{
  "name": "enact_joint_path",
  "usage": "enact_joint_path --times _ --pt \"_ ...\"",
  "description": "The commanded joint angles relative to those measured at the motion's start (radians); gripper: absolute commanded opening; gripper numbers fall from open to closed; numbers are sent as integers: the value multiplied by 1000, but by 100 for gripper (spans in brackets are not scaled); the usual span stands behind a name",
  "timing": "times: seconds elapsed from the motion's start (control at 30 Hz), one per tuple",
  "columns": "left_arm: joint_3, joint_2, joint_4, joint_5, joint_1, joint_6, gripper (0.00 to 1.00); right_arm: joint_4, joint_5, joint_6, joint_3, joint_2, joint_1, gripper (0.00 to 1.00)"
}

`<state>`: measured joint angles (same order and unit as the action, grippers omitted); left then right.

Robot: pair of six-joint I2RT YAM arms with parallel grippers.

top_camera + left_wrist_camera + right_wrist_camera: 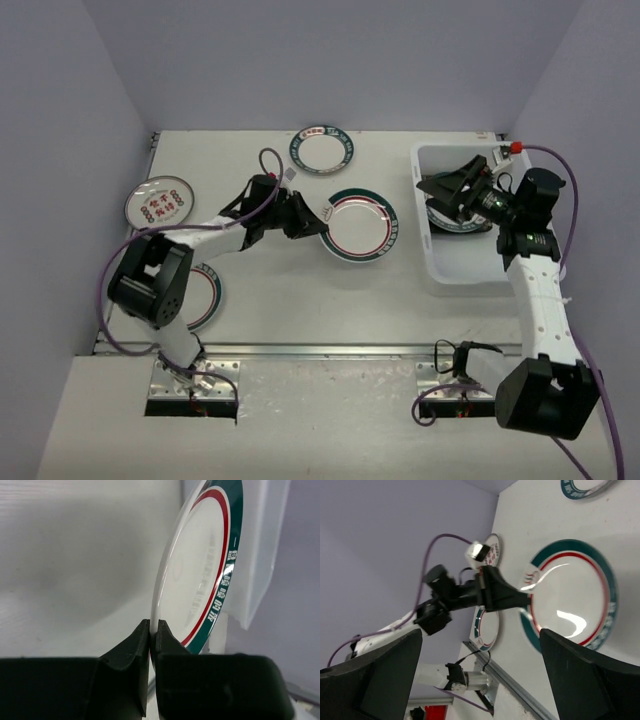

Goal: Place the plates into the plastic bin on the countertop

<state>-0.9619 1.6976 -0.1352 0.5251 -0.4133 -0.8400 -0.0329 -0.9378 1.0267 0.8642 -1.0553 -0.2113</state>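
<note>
My left gripper (318, 222) is shut on the left rim of a round white plate with a teal rim and red ring (360, 226), left of the plastic bin (440, 270). In the left wrist view the fingers (154, 630) pinch that plate (200, 565) edge-on, with the bin's wall (265, 555) behind. My right gripper (442, 192) hovers over the bin, open and empty (480, 680). A teal-rimmed white plate (458, 217) lies in the bin, partly hidden. On the countertop (270, 300) are two more teal plates (322, 150) (207, 297) and a red-medallion plate (160, 202).
A metal rail (330, 350) runs along the countertop's near edge. Purple cables loop over both arms. Grey walls close the table at the back and sides. The right wrist view shows the held plate (572, 592) and my left gripper (495, 595).
</note>
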Motion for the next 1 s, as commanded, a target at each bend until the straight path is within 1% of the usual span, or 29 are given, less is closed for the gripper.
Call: enact_joint_path --times 0.0,0.03,0.1,0.2,0.27,0.3,0.33,0.37,0.4,0.43,0.5,0.6,0.63,0.67,0.7,0.73,0.77,0.8,0.87,0.9,0.97 --pt "78 -228 -66 234 -5 120 0 -258 19 -286 141 -112 28 98" --pt "98 -264 -76 266 -5 112 0 -300 11 -326 158 -141 38 95" --pt "127 -326 -93 309 -5 89 0 -319 -34 -361 160 -186 72 87" --pt "120 -349 -100 339 -5 46 0 -318 -31 -396 139 -188 119 78" --pt "99 -349 -97 348 -4 20 0 -305 -46 -406 119 -183 159 69" --pt "83 -346 -92 349 -4 10 0 -290 -71 -401 103 -183 174 51" --pt "61 -341 -78 345 -4 9 0 -284 -84 -395 100 -185 177 29" --pt "58 -340 -77 345 -4 11 0 -283 -85 -395 95 -186 179 26" --pt "33 -332 -47 345 -3 14 0 -284 -97 -403 87 -182 178 14" --pt "14 -324 -26 343 1 18 0 -286 -98 -408 82 -177 178 8" --pt "-23 -309 13 338 10 25 0 -291 -96 -418 75 -166 179 0" --pt "-39 -306 31 332 32 12 0 -299 -105 -425 70 -157 178 0" --pt "-48 -306 47 322 42 12 23 -303 -98 -425 70 -156 178 0" --pt "-61 -308 99 303 53 25 57 -310 -59 -420 70 -151 171 0" --pt "-78 -311 196 275 63 55 99 -324 19 -407 71 -143 157 0" --pt "-94 -314 200 239 69 56 100 -324 22 -391 72 -143 156 0" --pt "-116 -323 288 161 83 89 100 -323 77 -336 63 -137 118 0" --pt "-136 -334 379 85 98 122 100 -317 133 -274 51 -130 73 0" --pt "-139 -361 504 -20 135 155 100 -256 200 -98 -6 -89 -60 0" --pt "-133 -385 538 -55 165 165 100 -227 234 -37 -28 -68 -104 0" --pt "-109 -423 555 -72 204 187 100 -202 354 48 -52 -37 -174 0"
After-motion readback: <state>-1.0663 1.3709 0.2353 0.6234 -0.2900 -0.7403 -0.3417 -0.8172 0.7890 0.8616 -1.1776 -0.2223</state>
